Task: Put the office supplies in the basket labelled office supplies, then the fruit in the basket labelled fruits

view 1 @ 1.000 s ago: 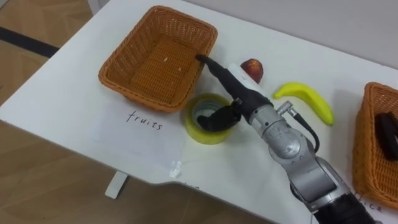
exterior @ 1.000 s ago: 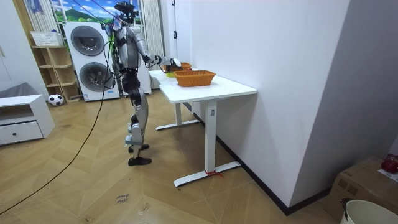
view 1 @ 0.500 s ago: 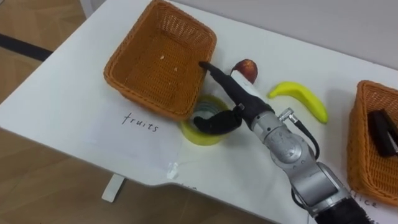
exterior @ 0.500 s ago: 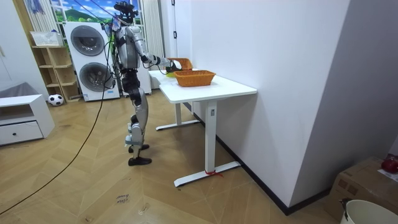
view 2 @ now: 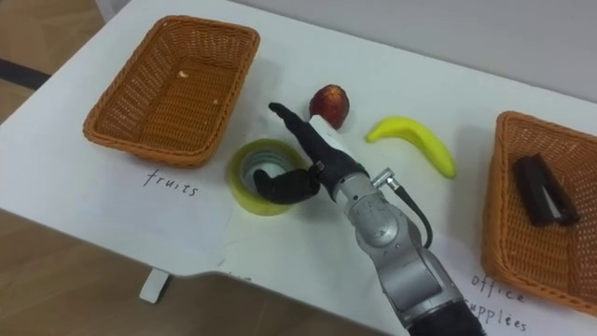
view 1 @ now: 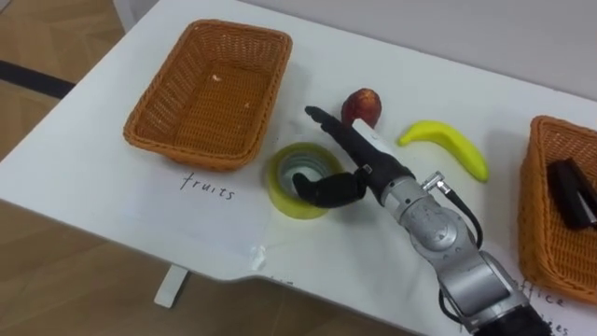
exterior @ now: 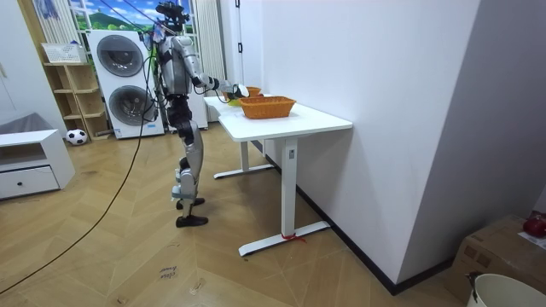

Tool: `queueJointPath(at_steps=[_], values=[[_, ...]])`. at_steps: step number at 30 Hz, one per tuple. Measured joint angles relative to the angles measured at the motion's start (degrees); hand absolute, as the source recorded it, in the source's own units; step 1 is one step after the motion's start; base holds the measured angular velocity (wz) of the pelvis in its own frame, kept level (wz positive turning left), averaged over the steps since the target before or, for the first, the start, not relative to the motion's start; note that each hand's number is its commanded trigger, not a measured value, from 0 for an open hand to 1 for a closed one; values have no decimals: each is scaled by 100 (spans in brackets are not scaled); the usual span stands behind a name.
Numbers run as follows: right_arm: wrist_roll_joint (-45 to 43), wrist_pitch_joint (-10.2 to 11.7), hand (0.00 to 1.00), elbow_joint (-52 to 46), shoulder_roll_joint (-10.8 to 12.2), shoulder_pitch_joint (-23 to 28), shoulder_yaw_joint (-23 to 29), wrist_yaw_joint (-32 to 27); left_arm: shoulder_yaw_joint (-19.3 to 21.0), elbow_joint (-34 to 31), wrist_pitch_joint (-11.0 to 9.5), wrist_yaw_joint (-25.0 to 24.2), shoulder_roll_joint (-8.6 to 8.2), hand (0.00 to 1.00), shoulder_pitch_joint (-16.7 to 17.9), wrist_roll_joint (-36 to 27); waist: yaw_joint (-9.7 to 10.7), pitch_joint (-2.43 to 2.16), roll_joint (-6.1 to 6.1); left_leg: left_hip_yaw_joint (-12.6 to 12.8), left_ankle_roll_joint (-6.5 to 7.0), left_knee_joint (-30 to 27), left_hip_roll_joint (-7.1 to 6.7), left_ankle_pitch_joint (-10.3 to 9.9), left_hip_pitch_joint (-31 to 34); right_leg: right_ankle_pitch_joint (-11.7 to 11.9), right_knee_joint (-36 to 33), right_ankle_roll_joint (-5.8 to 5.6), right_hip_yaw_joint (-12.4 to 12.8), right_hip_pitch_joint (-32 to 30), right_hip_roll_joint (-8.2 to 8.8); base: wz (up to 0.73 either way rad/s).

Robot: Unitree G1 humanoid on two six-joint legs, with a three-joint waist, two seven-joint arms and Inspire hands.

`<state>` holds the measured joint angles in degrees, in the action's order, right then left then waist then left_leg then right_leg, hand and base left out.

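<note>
Our right hand (view 1: 364,161) is down on the white worktop (view 1: 103,191), partly over a yellow tape roll (view 1: 280,191) that lies flat with its hole facing up. The thumb (view 1: 322,191) is curled over the roll's nearer rim and down into the hole, so we have the roll hooked. The other fingers (view 1: 328,128) are straight and point away from us, past the roll's far edge. We can't tell whether those straight fingers touch the rim. The roll itself rests on the worktop.

Just to the right of the straight fingers is a red apple (view 1: 362,105), close but not touching. Further right of the hand a banana (view 1: 448,145) lies on the worktop, apart from the apple. Ahead and to the left of the hand is the fruit basket (view 1: 187,149), with no fruit in it; its near corner is just beside the roll. Well off to the hand's right is the second basket (view 1: 534,238), with a dark flat object (view 1: 571,191) lying inside it.

In the room view we stand at the long side of the worktop, at the room view's left, with one arm stretched out over it and a washing machine (exterior: 119,55) behind us.
</note>
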<state>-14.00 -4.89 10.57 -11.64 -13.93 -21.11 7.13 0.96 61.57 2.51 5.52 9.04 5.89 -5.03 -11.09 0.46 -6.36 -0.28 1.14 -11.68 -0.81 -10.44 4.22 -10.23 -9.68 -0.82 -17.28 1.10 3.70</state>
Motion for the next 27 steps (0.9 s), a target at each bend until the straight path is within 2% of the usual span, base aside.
queueJointPath(at_steps=[18,22,27], values=[[-241,48,0,-82,64,-40,-2,-354,-5,117,-69,-19,0,0,-5,1,-19,12,17,23,0,38,1,0,-47,0,3,0,-2,1,2,0],[-257,49,0,-140,58,-45,-2,-236,6,287,-141,-120,21,0,-49,1,-15,12,18,8,0,39,1,0,-52,0,4,0,-12,14,2,0],[-276,48,0,-140,43,-46,6,36,85,285,-135,-245,32,0,-80,9,-5,13,11,7,0,34,2,0,-50,0,-1,0,-19,11,5,0]])
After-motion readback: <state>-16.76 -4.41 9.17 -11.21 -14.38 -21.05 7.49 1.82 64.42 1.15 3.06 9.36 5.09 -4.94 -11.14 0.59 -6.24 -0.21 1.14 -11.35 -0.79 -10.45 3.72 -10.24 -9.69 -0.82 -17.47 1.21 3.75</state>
